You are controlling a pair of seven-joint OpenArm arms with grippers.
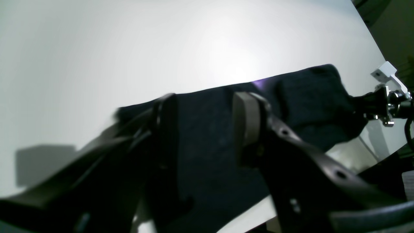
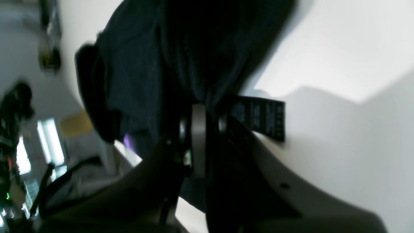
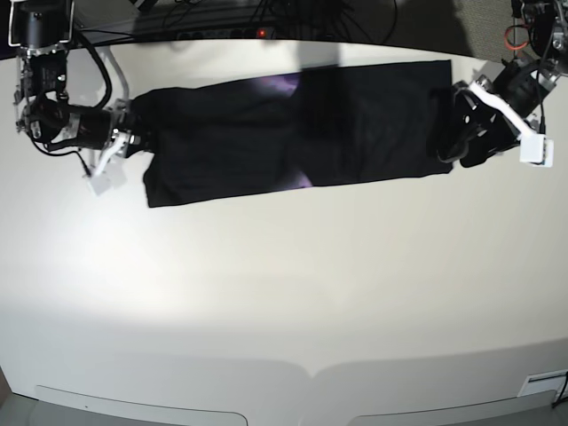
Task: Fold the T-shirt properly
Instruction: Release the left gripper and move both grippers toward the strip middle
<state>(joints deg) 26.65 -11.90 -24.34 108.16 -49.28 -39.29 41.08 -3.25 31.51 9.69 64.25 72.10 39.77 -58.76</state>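
Note:
The black T-shirt [image 3: 293, 133] lies as a long strip across the far part of the white table [image 3: 284, 293]. Small purple bits of its print show at a fold [image 3: 302, 182]. My right gripper [image 3: 135, 133] is shut on the shirt's end on the base view's left. In the right wrist view its fingers [image 2: 199, 139] pinch bunched black cloth [image 2: 145, 64], with a black tag [image 2: 258, 116] hanging beside them. My left gripper [image 3: 448, 124] is at the shirt's other end. In the left wrist view it [image 1: 207, 126] is open, with flat cloth [image 1: 207, 155] showing between its fingers.
Cables and a power strip [image 3: 257, 34] run along the table's far edge. The right arm's gripper and its white camera mount [image 1: 386, 72] show at the shirt's far end in the left wrist view. The table's edge [image 1: 372, 42] lies close behind the shirt.

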